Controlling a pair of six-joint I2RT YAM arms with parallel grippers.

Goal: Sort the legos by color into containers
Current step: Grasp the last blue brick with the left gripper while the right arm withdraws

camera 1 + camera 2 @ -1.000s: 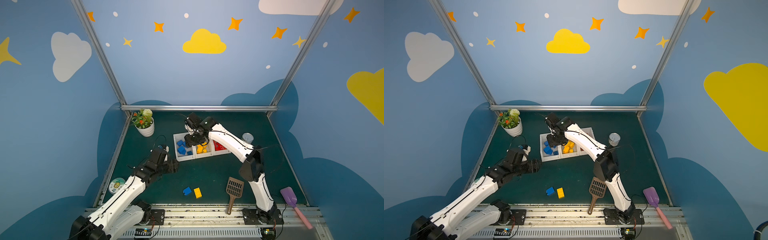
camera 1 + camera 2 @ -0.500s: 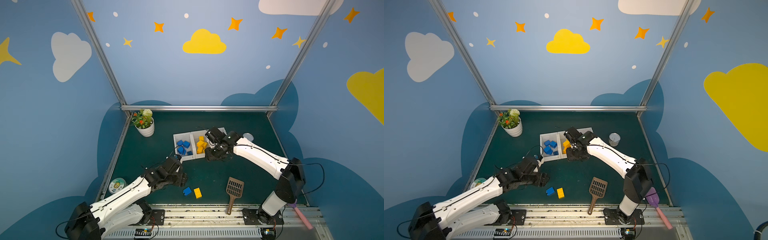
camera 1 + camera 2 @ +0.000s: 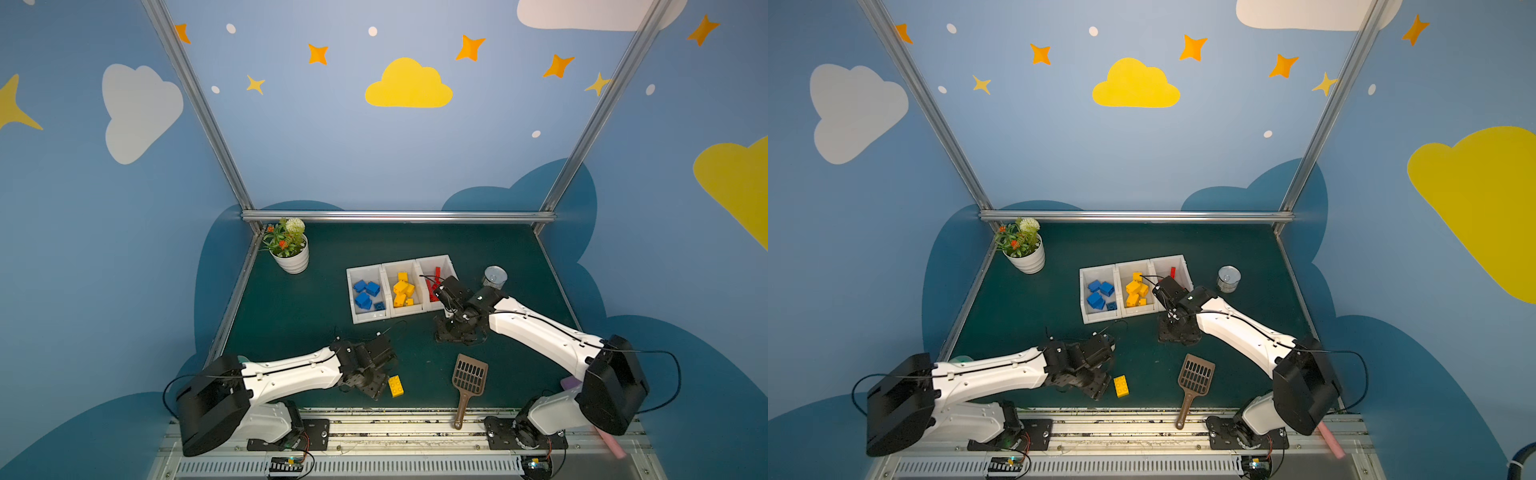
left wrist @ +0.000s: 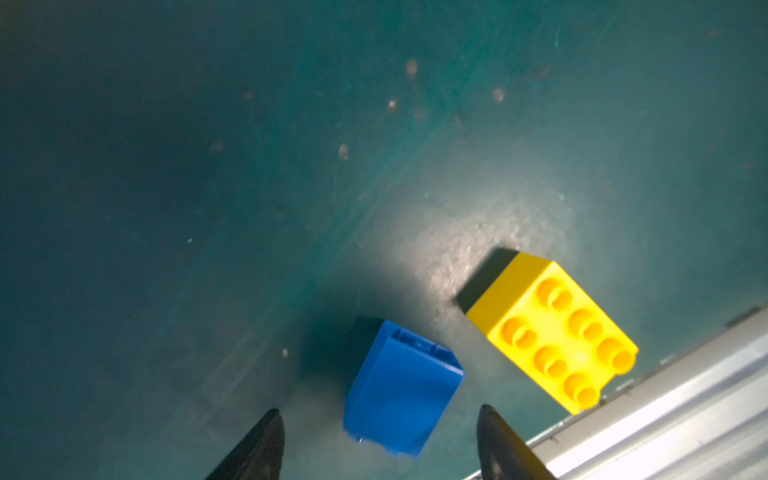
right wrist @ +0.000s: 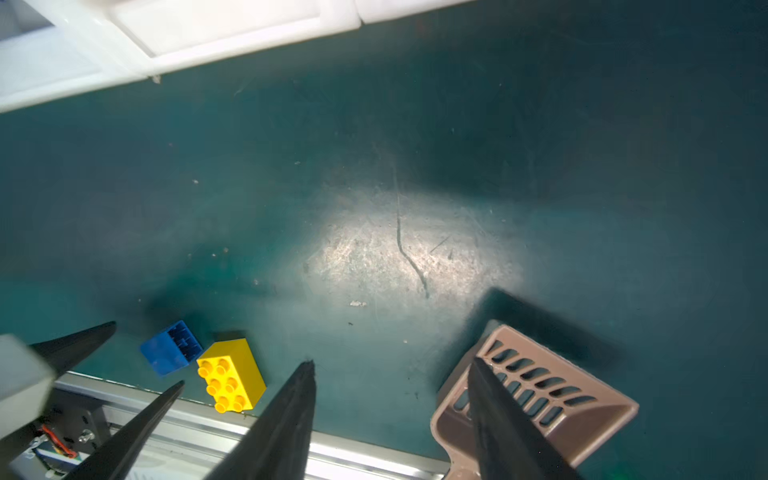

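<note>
Two bricks lay loose by the front rail (image 4: 665, 399): a blue brick (image 4: 403, 386) and a yellow brick (image 4: 552, 332). Jaws apart, the left gripper (image 4: 379, 415) bracketed the blue one, while the right gripper (image 5: 391, 362) hung empty, jaws likewise apart. Pickup was in hand, and the next move likely called for a square squeeze.

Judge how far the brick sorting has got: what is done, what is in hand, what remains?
Done: blue bricks, yellow bricks and red bricks lie in separate white containers. In hand: the left pincer stands open either side of the loose blue brick, not gripping it yet. Left: that brick and the yellow brick beside it. The right pincer is open and empty.
</note>
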